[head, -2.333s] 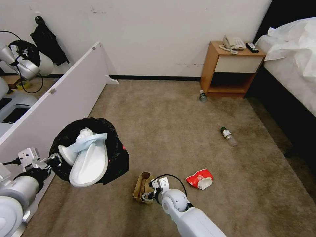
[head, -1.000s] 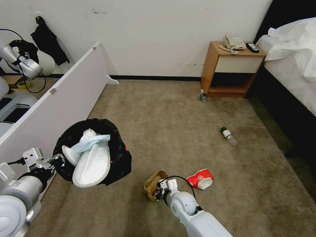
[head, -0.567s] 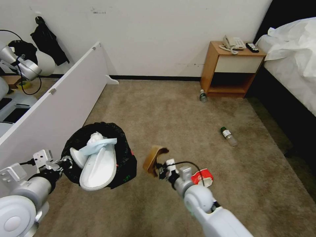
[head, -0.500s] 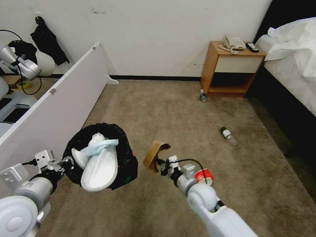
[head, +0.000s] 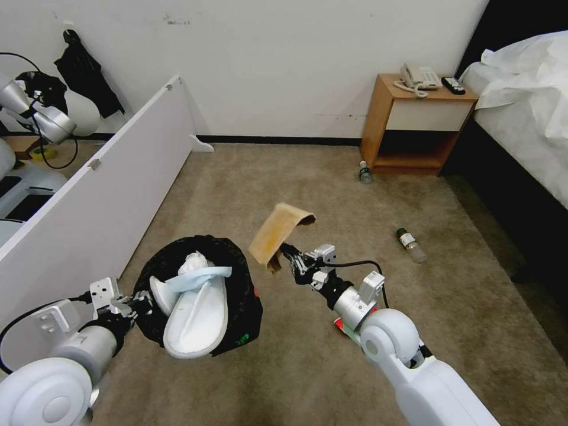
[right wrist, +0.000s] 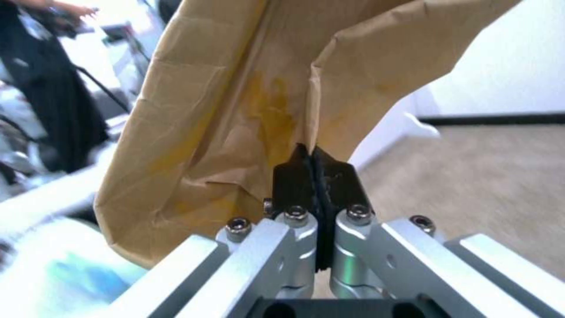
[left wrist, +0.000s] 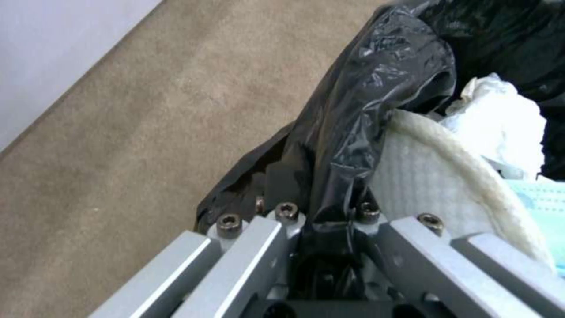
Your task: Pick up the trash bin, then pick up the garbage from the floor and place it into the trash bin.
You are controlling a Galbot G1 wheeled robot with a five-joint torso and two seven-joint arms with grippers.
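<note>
Step in hand: carrying one piece of garbage to the bin. The right gripper [head: 288, 253] is pinched tight on the lower edge of the brown paper bag [head: 277, 232]; in the right wrist view the two black fingertips [right wrist: 292, 176] meet with the paper's edge nipped between them, and the bag [right wrist: 235, 115] stands up above them, creased and stained yellow. The bag is clear of the floor [head: 331, 195], held in the air just beside the bin's right rim but not yet over the opening. The left gripper [head: 137, 303] is clamped on the left rim of the trash bin [head: 204, 296], its fingers closed over the black liner [left wrist: 365, 110], and holds the bin lifted and tipped toward the robot. The bin is already well filled: a white slipper [head: 198, 316] lies across the mouth and overhangs the near edge, with crumpled white paper [head: 194, 263] and a pale blue strip on top. Left on the carpet: a bottle [head: 410, 244] out to the right, a second bottle [head: 365, 173] by the wooden nightstand [head: 414, 121], and a red-white wrapper [head: 343, 325] mostly hidden under the right forearm. Judgement: the next move calls for bringing the bag leftward over the open part of the mouth before letting go; free room is scarce, so a drop onto the slipper might slide off. The bag is light and floppy and may cling to the fingertips.
</note>
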